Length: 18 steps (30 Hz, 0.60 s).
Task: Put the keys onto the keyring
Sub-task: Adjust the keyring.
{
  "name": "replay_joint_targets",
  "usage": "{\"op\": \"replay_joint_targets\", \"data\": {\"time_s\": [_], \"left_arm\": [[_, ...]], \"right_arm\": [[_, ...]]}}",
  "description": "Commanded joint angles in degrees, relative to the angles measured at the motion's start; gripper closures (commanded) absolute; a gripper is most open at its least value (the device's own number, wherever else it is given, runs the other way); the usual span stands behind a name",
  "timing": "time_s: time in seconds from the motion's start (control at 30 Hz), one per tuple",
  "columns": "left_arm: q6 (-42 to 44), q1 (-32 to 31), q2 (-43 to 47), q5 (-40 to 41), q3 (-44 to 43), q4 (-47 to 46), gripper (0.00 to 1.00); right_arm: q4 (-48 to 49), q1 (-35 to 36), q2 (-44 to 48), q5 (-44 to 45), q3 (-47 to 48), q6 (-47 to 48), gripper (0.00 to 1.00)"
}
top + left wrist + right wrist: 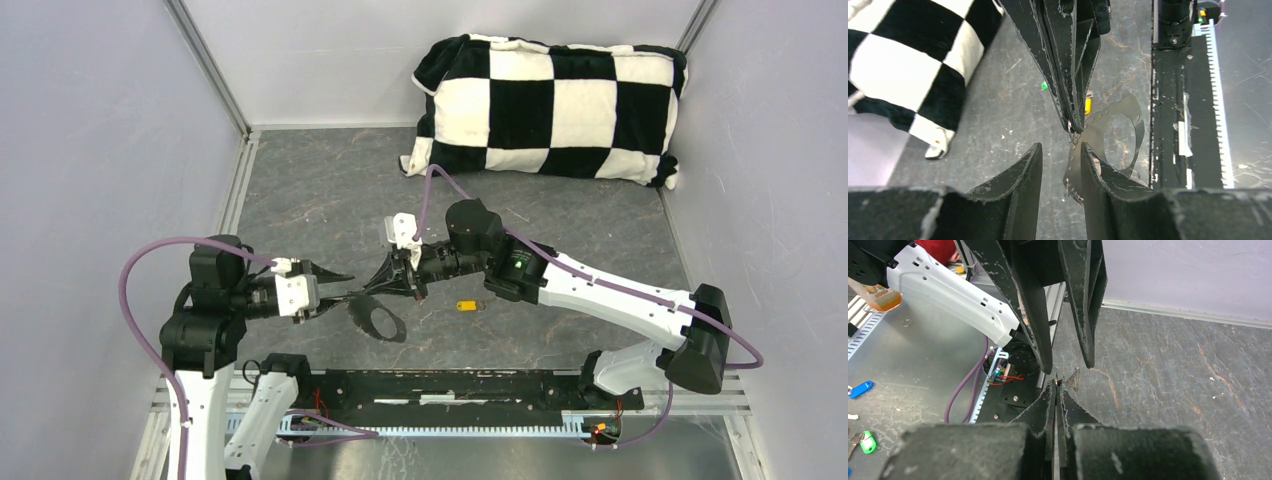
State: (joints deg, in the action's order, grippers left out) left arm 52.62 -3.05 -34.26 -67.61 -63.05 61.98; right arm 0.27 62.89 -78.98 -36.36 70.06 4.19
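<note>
Soft, even overhead light; faint shadows; near foregrounds slightly blurred.

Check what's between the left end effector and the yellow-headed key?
The right end effector, shut, sits in line between left end effector and yellow-headed key; a dark cutout sheet lies alongside. Clearest in left wrist view.

Plastic-headed key (466, 306) — plush cloth pillow (550, 105)

The left tool (1060, 146) and right tool (1058, 385) meet tip to tip over the left part of the table (330, 190), barring each other's way. Bare table lies behind them. A pillow (550, 105) fills the far right corner, and a black rail (450, 385) lines the near edge.
</note>
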Motion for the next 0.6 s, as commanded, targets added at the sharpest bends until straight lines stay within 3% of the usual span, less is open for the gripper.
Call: {"op": "replay_joint_targets", "data": {"time_s": [0.0, 0.23, 0.4, 0.57], "left_arm": [[6.1, 0.0, -1.2, -1.0, -2.5, 7.2, 0.6], [3.7, 0.0, 1.4, -0.2, -0.8, 5.2, 0.58], [3.5, 0.0, 1.6, 0.9, 1.7, 4.6, 0.17], [-12.5, 0.0, 7.3, 7.2, 6.4, -13.4, 0.16]], "right_arm": [[5.3, 0.4, 0.9, 1.2, 1.2, -1.1, 0.99], [14.8, 0.4, 3.0, 1.7, -3.8, -7.6, 1.0], [17.3, 0.4, 4.2, 2.3, -4.9, -9.9, 0.99], [9.4, 0.6, 5.0, 14.5, -1.5, -6.9, 0.99]]}}
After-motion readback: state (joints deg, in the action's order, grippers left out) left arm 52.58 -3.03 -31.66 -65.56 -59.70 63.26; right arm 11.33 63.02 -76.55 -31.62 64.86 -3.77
